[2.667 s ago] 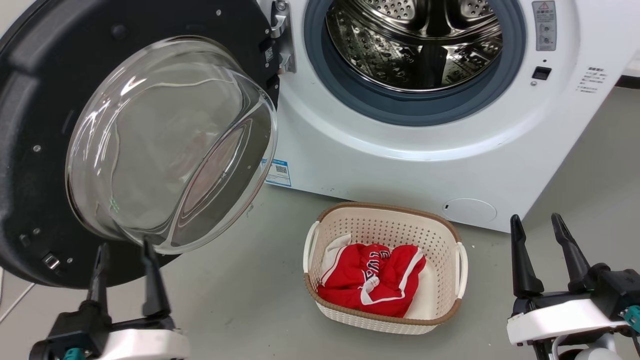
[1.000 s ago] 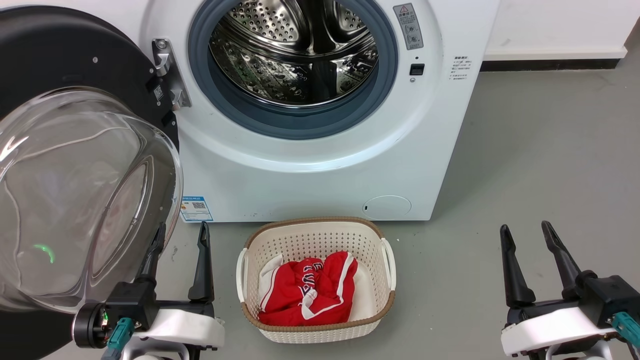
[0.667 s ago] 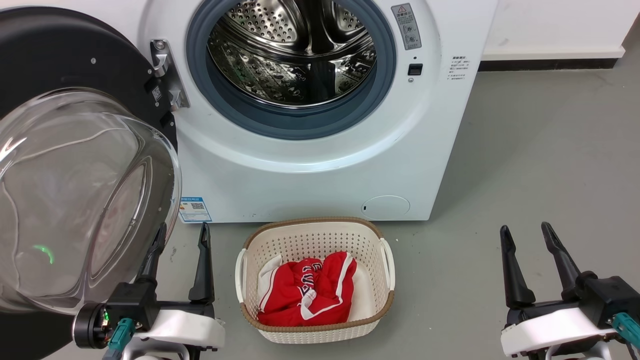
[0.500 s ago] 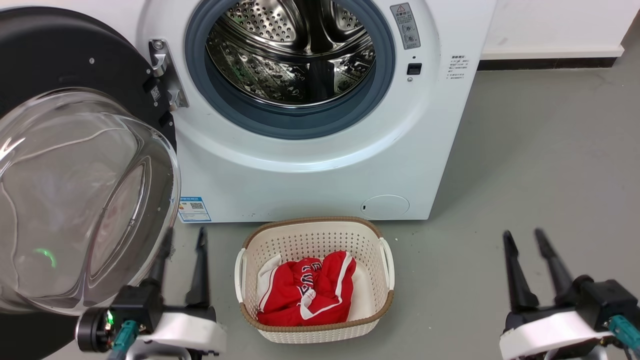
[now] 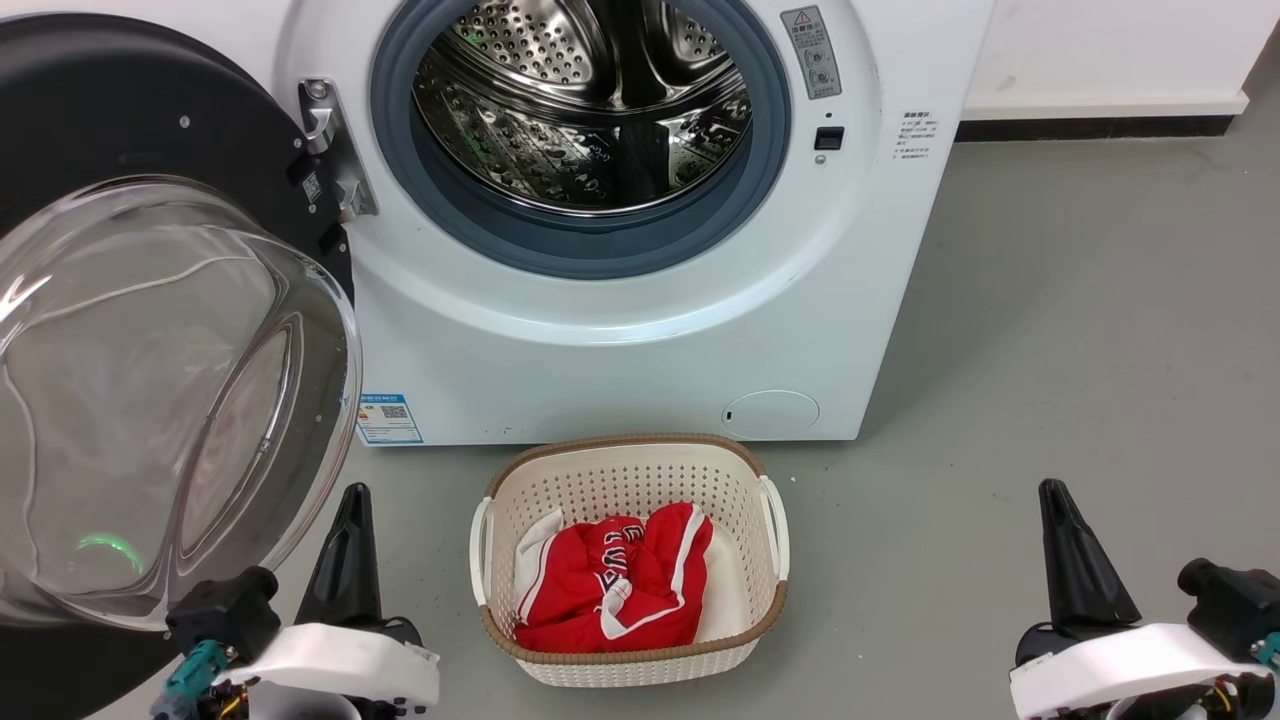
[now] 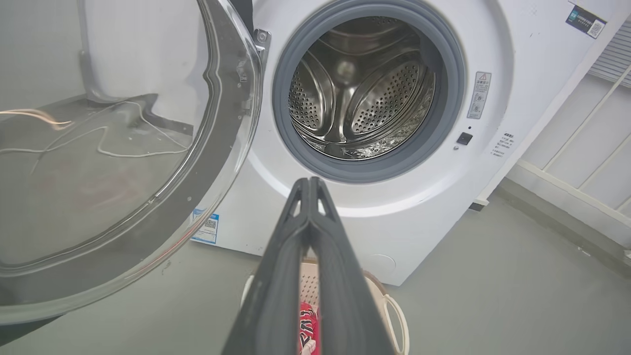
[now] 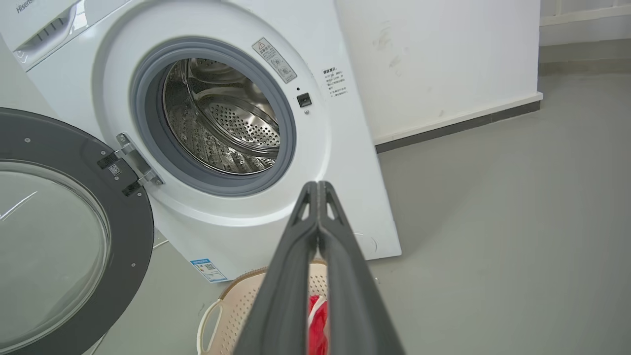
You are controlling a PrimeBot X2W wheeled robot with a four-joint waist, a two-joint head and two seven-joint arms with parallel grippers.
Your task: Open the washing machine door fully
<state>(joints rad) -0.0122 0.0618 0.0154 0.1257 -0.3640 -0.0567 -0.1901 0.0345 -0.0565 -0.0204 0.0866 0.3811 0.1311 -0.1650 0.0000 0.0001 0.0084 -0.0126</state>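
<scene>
Washing machine door (image 5: 170, 330) is untouched: the left gripper (image 5: 355, 497) and right gripper (image 5: 1053, 492), fingers spread a moment ago, now pinch closed on nothing, flanking the laundry basket (image 5: 620, 438), while the door stands swung wide left of the washing machine (image 5: 640, 350), its left edge cut off.

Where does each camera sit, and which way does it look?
Head view: on the robot's head, facing forward and down at the big white front-loading washing machine, its round glossy black door, a cream perforated basket; left gripper and right gripper at bottom corners.
Left wrist view: on the left wrist, looking along its shut fingers at the steel drum.
Right wrist view: on the right wrist, along its shut fingers, same drum.
All share machine, door, basket.
</scene>
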